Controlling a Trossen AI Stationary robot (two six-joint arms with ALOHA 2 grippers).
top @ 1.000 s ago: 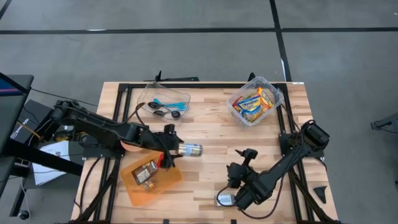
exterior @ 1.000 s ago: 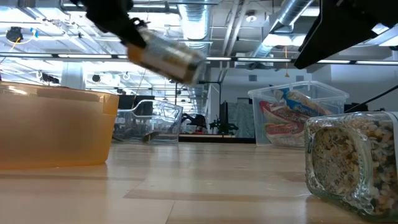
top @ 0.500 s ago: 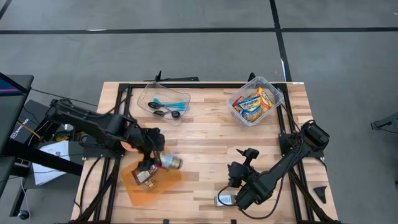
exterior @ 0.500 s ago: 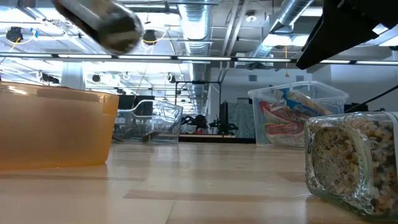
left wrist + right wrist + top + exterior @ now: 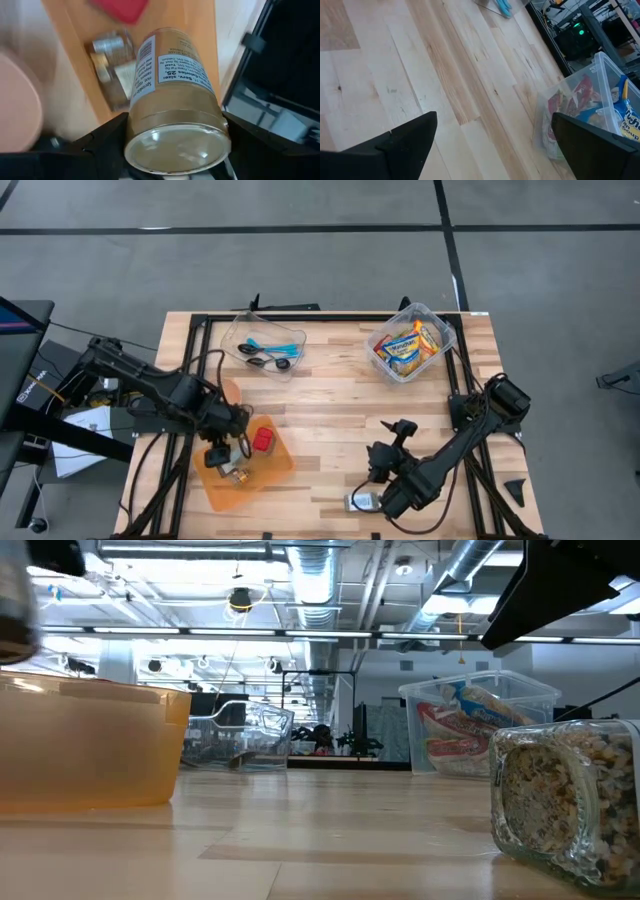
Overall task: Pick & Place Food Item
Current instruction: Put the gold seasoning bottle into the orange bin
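You are looking across the wooden table (image 5: pixel 330 840): an orange bin (image 5: pixel 90 745) is sitting at nine o'clock, a glass jar (image 5: pixel 565 795) of grain at four o'clock, and a clear tub (image 5: pixel 470 735) of snack packets is standing behind the jar.

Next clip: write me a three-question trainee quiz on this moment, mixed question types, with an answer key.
1. True or false: the left tool holds a jar over the orange bin.
2. Which container holds the snack packets? A) the orange bin B) the clear tub at the table's far right
3. Fill in: the right tool is ____ and holds nothing.

Key: 1 true; 2 B; 3 open.
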